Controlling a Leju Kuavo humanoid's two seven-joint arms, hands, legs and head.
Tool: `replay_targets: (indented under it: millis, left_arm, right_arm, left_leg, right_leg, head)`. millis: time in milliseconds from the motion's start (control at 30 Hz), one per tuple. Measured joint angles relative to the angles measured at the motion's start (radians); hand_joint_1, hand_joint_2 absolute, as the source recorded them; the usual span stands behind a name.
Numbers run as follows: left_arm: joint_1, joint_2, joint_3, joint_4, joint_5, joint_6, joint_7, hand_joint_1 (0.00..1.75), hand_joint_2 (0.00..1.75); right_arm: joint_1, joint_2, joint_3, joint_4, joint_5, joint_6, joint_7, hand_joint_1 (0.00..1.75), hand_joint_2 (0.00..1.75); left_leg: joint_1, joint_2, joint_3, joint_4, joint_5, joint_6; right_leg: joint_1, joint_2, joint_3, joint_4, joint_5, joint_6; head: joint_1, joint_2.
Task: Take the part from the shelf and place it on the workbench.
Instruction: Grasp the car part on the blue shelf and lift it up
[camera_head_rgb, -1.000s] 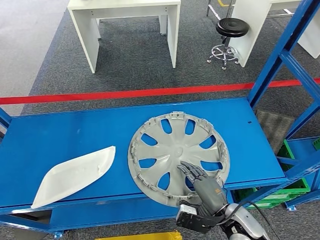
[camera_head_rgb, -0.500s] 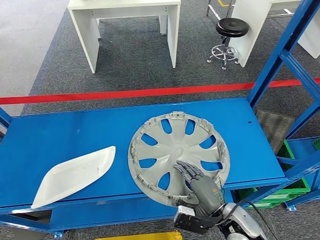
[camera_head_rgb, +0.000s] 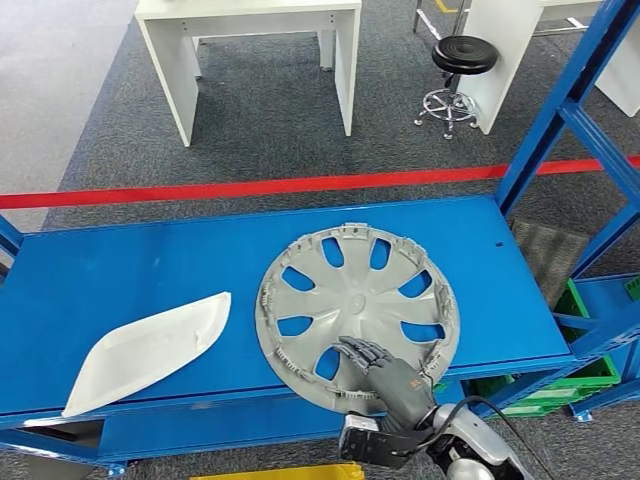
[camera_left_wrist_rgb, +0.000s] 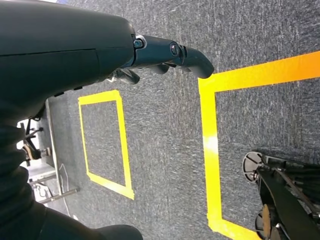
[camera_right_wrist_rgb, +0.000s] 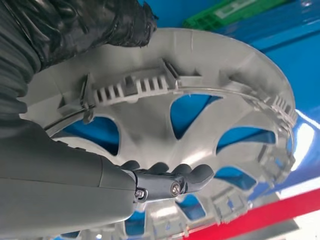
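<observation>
While no writing is legible, the right robot hand (camera_head_rgb: 385, 368) lies spread on the hubcap (camera_head_rgb: 355, 300).

Right hand (camera_head_rgb: 381, 372) covers the hubcap's (camera_head_rgb: 355, 300) near rim, contact underneath hidden. White panel's (camera_head_rgb: 147, 350) near-left tip visible at shelf (camera_head_rgb: 113, 270) lip. Green crates (camera_head_rgb: 581, 375) mostly hidden under shelf.

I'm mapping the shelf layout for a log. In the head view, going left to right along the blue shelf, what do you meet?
White curved panel → grey wheel cover, with the right hand resting on its near edge → bare blue shelf → green crates below its right end.
</observation>
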Motion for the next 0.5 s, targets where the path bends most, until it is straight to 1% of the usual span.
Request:
replay_targets:
  millis: [300, 500]
  left_arm:
    - [-0.001, 0.001, -0.012, -0.001, 0.000, -0.003, 0.003, 0.00, 1.75]
    - [-0.001, 0.001, -0.012, -0.002, 0.001, -0.003, 0.008, 0.00, 1.75]
  right_arm:
    - [-0.048, -0.013, 0.038, 0.046, -0.024, 0.033, -0.003, 0.00, 1.75]
    - [-0.077, -0.025, 0.060, 0.070, -0.021, 0.047, 0.030, 0.00, 1.75]
  left_leg:
    - [0.000, 0.002, 0.001, 0.000, 0.000, 0.000]
    - [0.000, 0.003, 0.002, 0.000, 0.001, 0.000]
  right_leg:
    - [0.000, 0.002, 0.000, 0.000, 0.001, 0.000]
    - [0.000, 0.003, 0.000, 0.000, 0.002, 0.000]
  head:
    - [0.000, 0.000]
    - [0.000, 0.000]
